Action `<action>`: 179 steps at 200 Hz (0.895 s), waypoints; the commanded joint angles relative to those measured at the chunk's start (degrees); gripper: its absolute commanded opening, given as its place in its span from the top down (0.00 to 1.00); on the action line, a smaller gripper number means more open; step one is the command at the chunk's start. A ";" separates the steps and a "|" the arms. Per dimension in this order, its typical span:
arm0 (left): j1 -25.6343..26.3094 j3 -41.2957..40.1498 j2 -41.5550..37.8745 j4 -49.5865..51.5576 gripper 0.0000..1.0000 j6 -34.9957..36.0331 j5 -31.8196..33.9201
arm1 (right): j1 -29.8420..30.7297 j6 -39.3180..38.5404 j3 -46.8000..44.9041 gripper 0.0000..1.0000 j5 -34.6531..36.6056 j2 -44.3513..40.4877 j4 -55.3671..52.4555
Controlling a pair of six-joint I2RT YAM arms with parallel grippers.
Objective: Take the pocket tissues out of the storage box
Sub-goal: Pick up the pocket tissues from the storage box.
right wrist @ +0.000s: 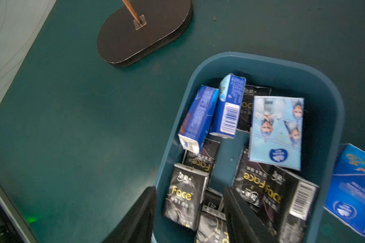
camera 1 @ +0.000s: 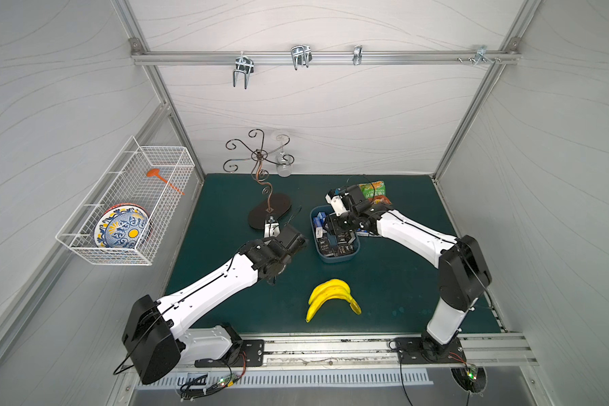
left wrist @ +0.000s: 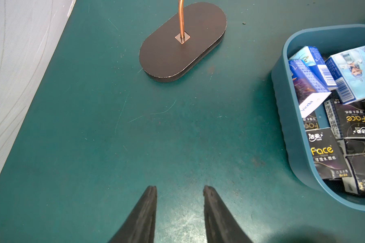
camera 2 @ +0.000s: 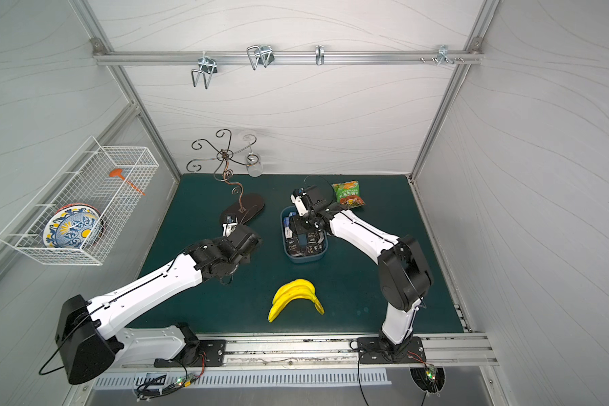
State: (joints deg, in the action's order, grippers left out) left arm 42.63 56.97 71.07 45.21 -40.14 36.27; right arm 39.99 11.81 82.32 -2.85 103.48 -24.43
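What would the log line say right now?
right gripper: open, at storage box | left gripper: open, empty, above mat | pocket tissues: most inside box, one blue pack outside

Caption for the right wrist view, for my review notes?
Right pincer open over the storage box of black and blue pocket tissues; one blue pack lies outside.

The dark green table (camera 1: 225, 298) carries a blue-grey storage box (camera 1: 338, 259) right of centre, a blue tissue pack (right wrist: 354, 189) just beside it, a snack bag (camera 1: 375, 191) near the back edge, a stand's oval base (camera 1: 269, 211) left of the box, and bananas (camera 1: 331, 293) toward the front edge.
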 commanded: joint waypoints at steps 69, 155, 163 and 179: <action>-0.80 -0.46 -3.64 0.37 0.58 -0.29 -0.05 | 1.23 4.87 5.22 0.43 3.74 9.37 2.57; -0.81 -1.12 -3.73 -0.47 0.58 -0.15 -0.95 | 1.85 5.85 6.35 0.42 4.41 9.80 2.51; -0.80 -1.24 -3.90 -0.40 0.58 -0.20 -0.95 | 1.89 5.89 6.46 0.42 4.11 10.41 2.51; -0.80 -1.63 -4.34 -0.39 0.58 -0.37 -0.90 | 2.02 6.14 6.72 0.43 3.89 11.50 2.60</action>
State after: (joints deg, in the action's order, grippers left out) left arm 42.04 55.90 67.77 45.58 -40.29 35.31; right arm 41.41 17.04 87.50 1.26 112.88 -22.26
